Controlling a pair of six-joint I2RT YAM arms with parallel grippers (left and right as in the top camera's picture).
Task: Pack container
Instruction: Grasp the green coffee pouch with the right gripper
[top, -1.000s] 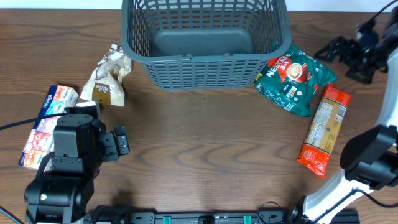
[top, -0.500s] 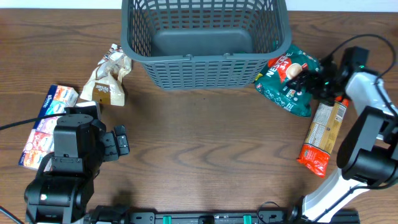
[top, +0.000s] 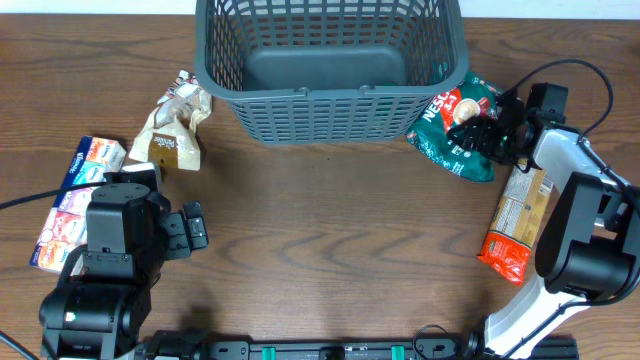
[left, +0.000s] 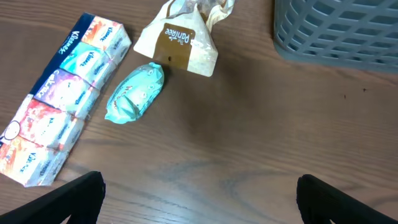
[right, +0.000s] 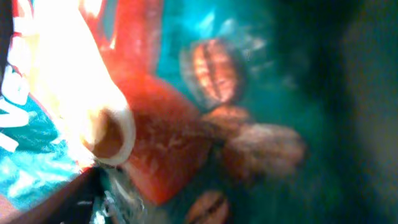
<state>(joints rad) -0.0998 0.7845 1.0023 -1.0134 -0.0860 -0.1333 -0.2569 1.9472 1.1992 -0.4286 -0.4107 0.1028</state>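
Observation:
The container, a dark grey lattice basket (top: 330, 115), stands empty at the back middle; its corner shows in the left wrist view (left: 336, 31). A green and red coffee bag (top: 440, 125) lies right of it and fills the right wrist view (right: 186, 124). My right gripper (top: 485, 130) is down on this bag; its fingers are well open, but I cannot tell whether they are closing. My left gripper (top: 195, 228) is open and empty above bare wood (left: 199, 199) at the front left.
A beige bread bag (top: 170, 130) (left: 180, 46), a multicolour tissue pack (top: 75, 200) (left: 62, 124) and a small teal packet (left: 134, 93) lie at the left. An orange pasta packet (top: 520, 215) lies at the right.
My right arm has swung from the far right edge down onto the coffee bag, and the bag has shifted and crumpled slightly. The left arm has not moved.

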